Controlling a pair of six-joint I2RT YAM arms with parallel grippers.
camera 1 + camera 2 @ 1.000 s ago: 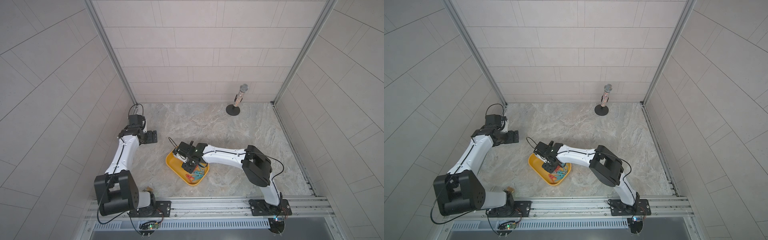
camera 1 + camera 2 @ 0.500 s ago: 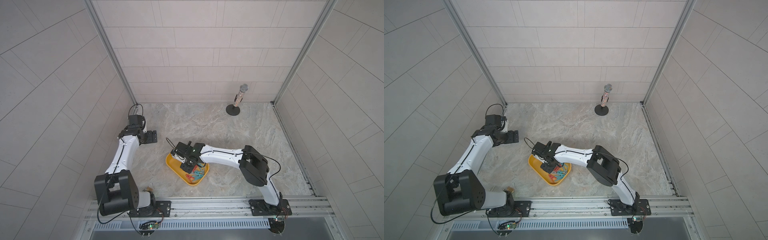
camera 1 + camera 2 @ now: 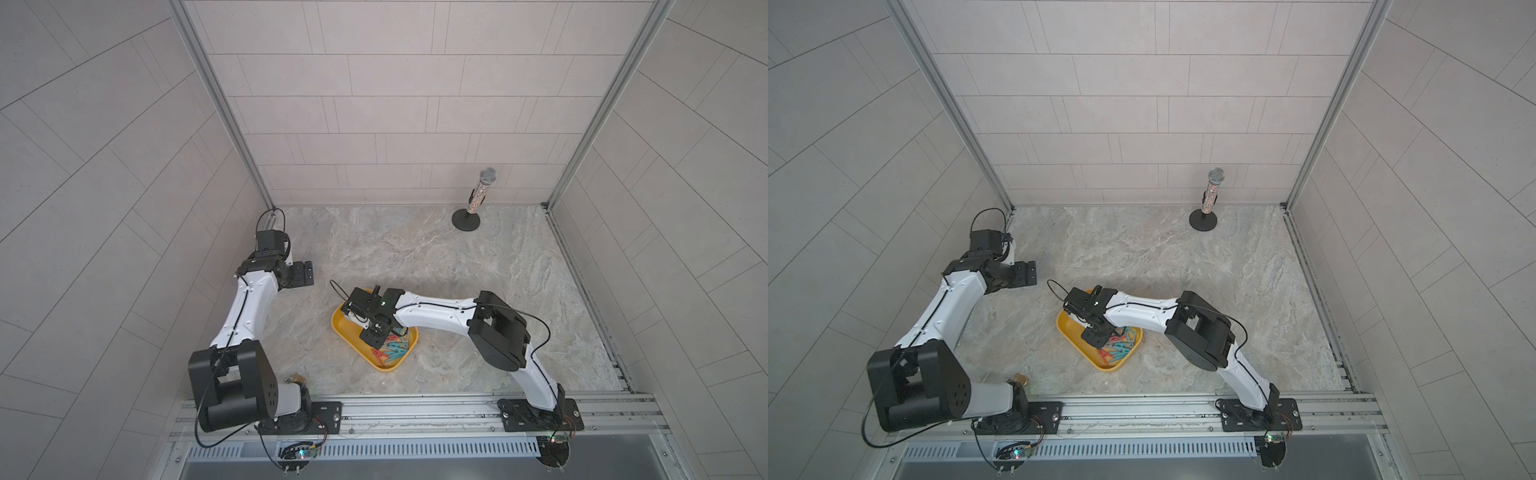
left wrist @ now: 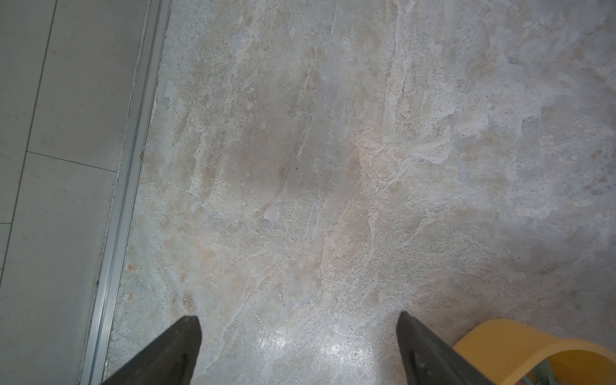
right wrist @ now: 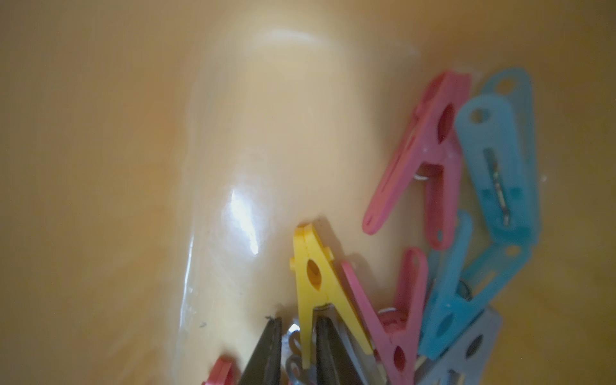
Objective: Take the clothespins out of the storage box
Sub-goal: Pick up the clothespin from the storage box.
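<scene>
Right end effector [image 5: 296, 320] nearly closed astride the yellow clothespin [image 5: 315, 276] in the storage box [image 5: 133, 166]; grip unclear. Left end effector [image 4: 297, 316] wide open above the surface [image 4: 333, 150].

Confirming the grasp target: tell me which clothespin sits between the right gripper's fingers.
The yellow clothespin: the only yellow one, with one leg inside the right gripper; the others lie aside.

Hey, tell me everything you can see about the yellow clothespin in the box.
The yellow clothespin is a small A-shaped plastic peg with an oval hole, its tip closed. It lies in the storage box beside a red peg. One leg runs between the right gripper's close-set fingers; whether they pinch it is unclear.
</scene>
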